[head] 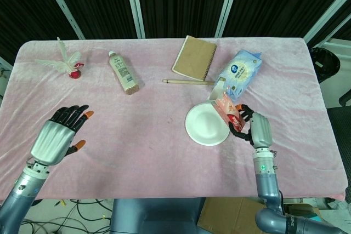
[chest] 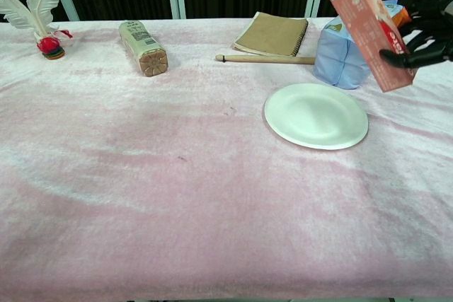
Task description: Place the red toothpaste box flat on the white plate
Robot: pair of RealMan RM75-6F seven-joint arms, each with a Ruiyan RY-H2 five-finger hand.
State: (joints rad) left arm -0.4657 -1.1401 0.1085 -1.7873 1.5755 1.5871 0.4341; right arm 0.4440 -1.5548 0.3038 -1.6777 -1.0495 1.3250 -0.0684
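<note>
The red toothpaste box (head: 225,106) (chest: 365,23) hangs tilted in the air over the right edge of the white plate (head: 207,124) (chest: 316,115). My right hand (head: 254,126) (chest: 422,36) grips the box at its lower end, black fingers wrapped around it. The plate lies bare on the pink cloth at centre right. My left hand (head: 59,133) hovers at the near left of the table, fingers spread, holding nothing; the chest view does not show it.
A blue-and-white pack (head: 241,73) (chest: 352,51) lies just behind the plate. A wooden stick (head: 188,81) (chest: 263,59), a brown notebook (head: 194,57) (chest: 274,34), a bottle lying on its side (head: 123,71) (chest: 144,48) and a feather toy (head: 66,61) (chest: 39,9) line the far side.
</note>
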